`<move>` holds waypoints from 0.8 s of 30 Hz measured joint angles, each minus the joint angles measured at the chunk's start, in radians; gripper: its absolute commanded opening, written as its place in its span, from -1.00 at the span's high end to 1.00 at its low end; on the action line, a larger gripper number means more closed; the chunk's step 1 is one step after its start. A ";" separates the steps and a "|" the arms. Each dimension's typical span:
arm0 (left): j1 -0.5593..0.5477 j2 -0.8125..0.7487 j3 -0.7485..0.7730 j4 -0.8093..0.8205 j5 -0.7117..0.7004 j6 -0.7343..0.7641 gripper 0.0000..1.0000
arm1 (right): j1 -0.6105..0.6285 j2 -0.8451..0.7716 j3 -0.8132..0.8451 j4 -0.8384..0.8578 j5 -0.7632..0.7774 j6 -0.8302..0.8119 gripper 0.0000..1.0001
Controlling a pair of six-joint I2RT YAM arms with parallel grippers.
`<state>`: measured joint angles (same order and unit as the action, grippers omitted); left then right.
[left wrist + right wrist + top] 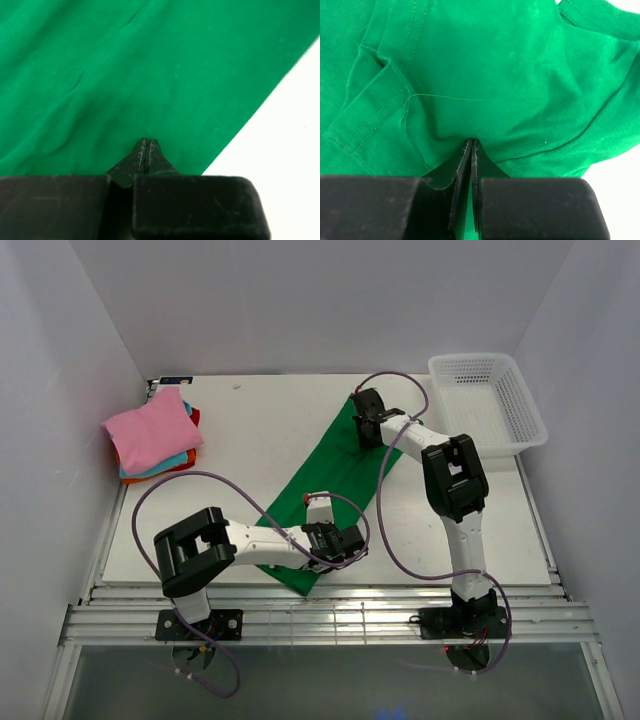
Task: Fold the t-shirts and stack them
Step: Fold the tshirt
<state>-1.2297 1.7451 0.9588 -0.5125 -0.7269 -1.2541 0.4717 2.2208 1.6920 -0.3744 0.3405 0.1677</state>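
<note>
A bright green t-shirt (330, 480) lies in a long diagonal band across the middle of the table. At its far end my right gripper (366, 422) is shut on it, and the cloth (485, 75) bunches into puckers at the closed tips (471, 141). Over the near end of the band, close to its right edge, my left gripper (345, 540) is shut. Its tips (147, 141) meet smooth flat green cloth (125, 70), and none shows between the jaws. Folded shirts are stacked at the far left, pink (150, 430) on top of teal-blue and orange-red.
A white plastic mesh basket (490, 405) stands at the far right corner. White walls close in the table on three sides. Purple cables loop from both arms over the table surface (250, 440).
</note>
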 measured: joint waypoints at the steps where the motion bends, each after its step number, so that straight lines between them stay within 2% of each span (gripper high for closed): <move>1: -0.003 0.008 0.009 0.001 -0.002 0.001 1.00 | 0.000 0.012 0.021 -0.003 -0.009 -0.003 0.83; 10: -0.031 0.081 0.097 0.022 0.000 0.024 1.00 | 0.000 0.105 0.177 -0.028 -0.116 -0.034 0.82; 24: -0.034 0.200 0.269 0.034 0.040 0.082 1.00 | -0.001 0.159 0.259 -0.001 -0.235 -0.127 0.82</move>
<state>-1.2636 1.9446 1.2274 -0.4789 -0.6865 -1.1717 0.4706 2.3802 1.9507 -0.3752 0.1059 0.0410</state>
